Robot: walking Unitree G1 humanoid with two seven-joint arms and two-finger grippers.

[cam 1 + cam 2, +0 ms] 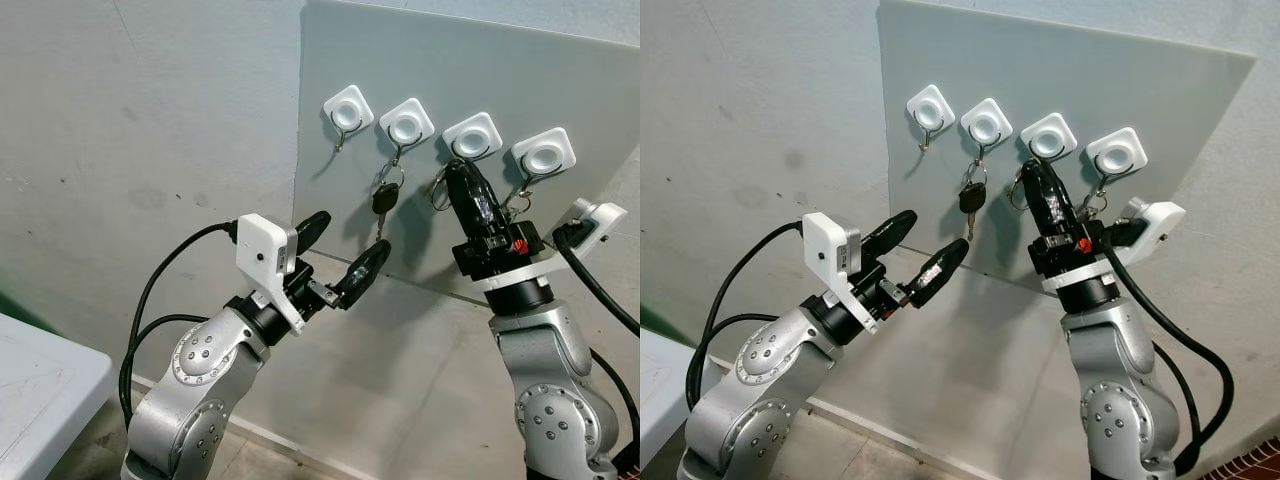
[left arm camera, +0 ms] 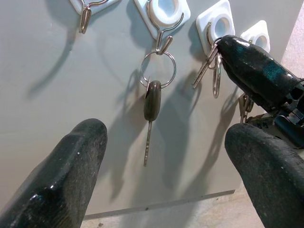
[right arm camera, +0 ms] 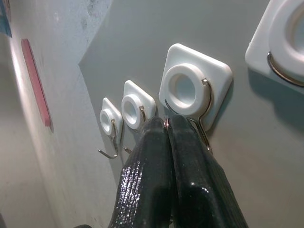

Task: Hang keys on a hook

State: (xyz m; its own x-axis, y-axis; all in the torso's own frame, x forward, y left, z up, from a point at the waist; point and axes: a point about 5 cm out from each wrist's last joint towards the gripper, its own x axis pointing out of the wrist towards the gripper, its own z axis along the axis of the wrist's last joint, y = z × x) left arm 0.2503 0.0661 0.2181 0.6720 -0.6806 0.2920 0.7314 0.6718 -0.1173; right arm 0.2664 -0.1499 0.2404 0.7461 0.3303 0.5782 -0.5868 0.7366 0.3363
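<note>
Four white square hooks sit in a row on a grey board (image 1: 560, 70). The leftmost hook (image 1: 348, 112) is bare. A black-headed key (image 1: 385, 198) hangs from the second hook (image 1: 406, 125). My right gripper (image 1: 458, 170) is raised to the third hook (image 1: 472, 137) and is shut on a key ring, whose keys (image 2: 211, 66) dangle beside its fingertips. The pinched ring (image 3: 166, 122) touches the hook's wire; I cannot tell whether it is looped over it. More keys (image 1: 517, 205) hang from the fourth hook (image 1: 543, 153). My left gripper (image 1: 348, 240) hovers open below the black-headed key, holding nothing.
The board leans against a pale concrete wall (image 1: 150, 120). A white table corner (image 1: 40, 390) juts in at the lower left. A red strip (image 3: 35, 80) runs along the wall in the right wrist view.
</note>
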